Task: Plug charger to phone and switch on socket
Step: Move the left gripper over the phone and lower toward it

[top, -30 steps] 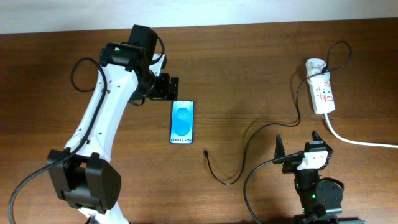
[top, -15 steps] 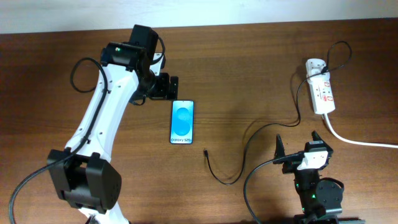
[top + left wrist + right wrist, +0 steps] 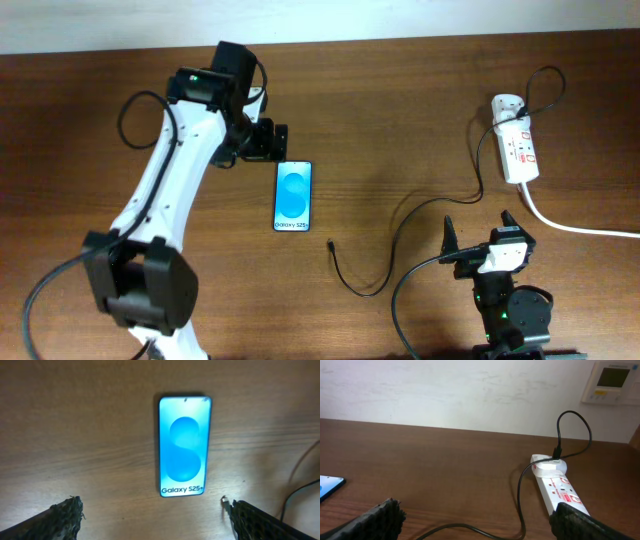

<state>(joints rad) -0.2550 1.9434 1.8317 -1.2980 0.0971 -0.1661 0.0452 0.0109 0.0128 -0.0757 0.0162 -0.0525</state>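
Observation:
The phone (image 3: pixel 293 195) lies flat on the wooden table with its blue screen up. My left gripper (image 3: pixel 279 142) hovers just beyond its top end, open and empty. In the left wrist view the phone (image 3: pixel 184 445) lies ahead of the open fingers (image 3: pixel 152 520), and the charger's plug tip (image 3: pixel 225 503) sits by the right finger. The thin black charger cable (image 3: pixel 352 284) loops from its tip near the phone to the white adapter (image 3: pixel 505 103) in the socket (image 3: pixel 518 150). My right gripper (image 3: pixel 478 235) is open and empty, facing the socket (image 3: pixel 560 491) and cable (image 3: pixel 520 495).
A thick white cord (image 3: pixel 570 225) runs from the socket off the right edge. A white wall stands behind the table's far edge, with a wall control panel (image 3: pixel 612 377) on it. The phone's corner (image 3: pixel 327 485) shows at the left of the right wrist view.
The left arm's upper links have shifted slightly. Its gripper stays at the phone's top end. The right arm, phone and cable have not moved.

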